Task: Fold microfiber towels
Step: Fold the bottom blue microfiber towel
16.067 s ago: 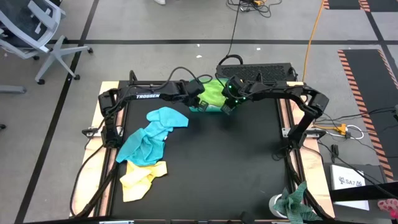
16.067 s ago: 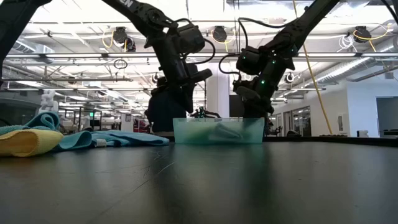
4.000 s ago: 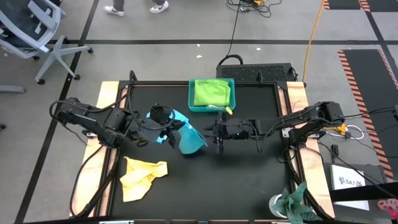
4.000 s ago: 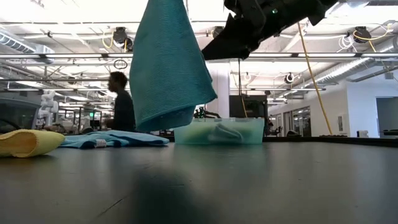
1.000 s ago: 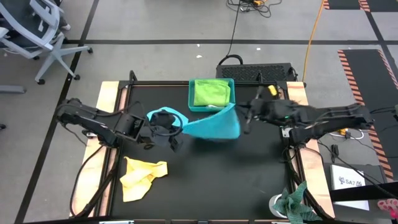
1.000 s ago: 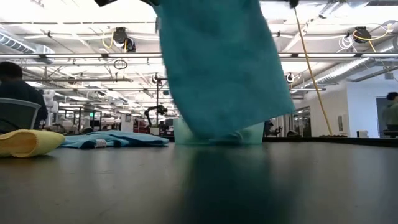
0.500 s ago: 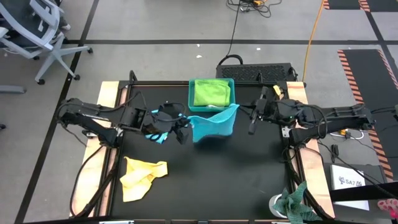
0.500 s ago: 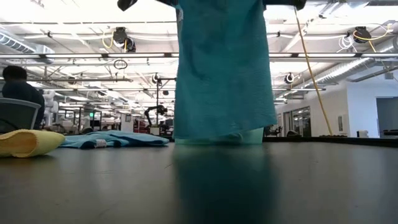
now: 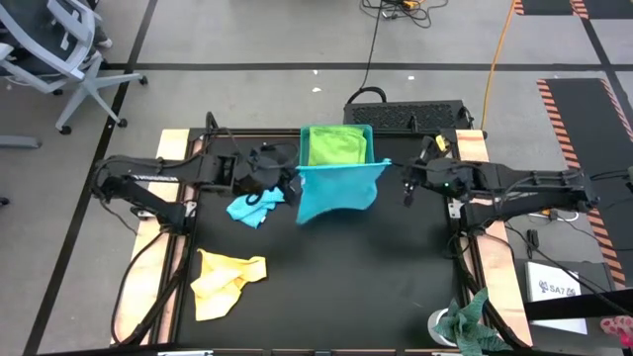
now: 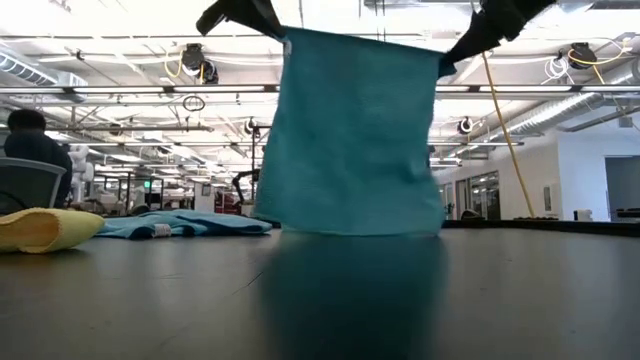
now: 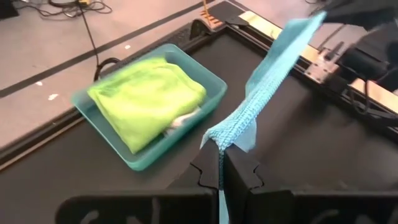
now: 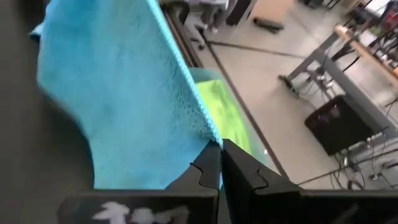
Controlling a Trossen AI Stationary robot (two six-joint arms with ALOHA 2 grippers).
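A turquoise towel (image 9: 336, 190) hangs spread like a sheet between my two grippers, in front of the teal tray (image 9: 306, 148). My left gripper (image 9: 295, 172) is shut on its one top corner, my right gripper (image 9: 393, 164) on the other. In the low view the towel (image 10: 350, 135) hangs flat, and its lower edge (image 10: 350, 232) is at table level; whether it touches I cannot tell. A lime green towel (image 9: 336, 144) lies folded in the tray. A light blue towel (image 9: 252, 208) and a yellow towel (image 9: 226, 280) lie crumpled on the table at the left. My left gripper pinches the towel's top corner (image 11: 221, 144) between its two fingers, which slant down from the table's left. The cloth hangs below, and its top edge (image 11: 280, 56) runs taut to the other gripper. My right gripper pinches the opposite top corner (image 12: 210, 138) between its two fingers, slanting down from the table's right. The towel hangs from that corner, with its upper edge (image 12: 177, 59) drawn straight.
A mottled dark green-and-white rag (image 9: 470, 321) lies beyond the table's near right corner. A black box (image 9: 406, 111) stands behind the far edge. A person (image 10: 25, 140) sits in the room at the far left. The black tabletop (image 9: 376, 277) stretches toward the near edge.
My left gripper has gone up and slightly to the left, and my right gripper has gone up and to the right. The towel's top edge has been drawn straight between them. Its lower part, bunched on the table before, now hangs flat.
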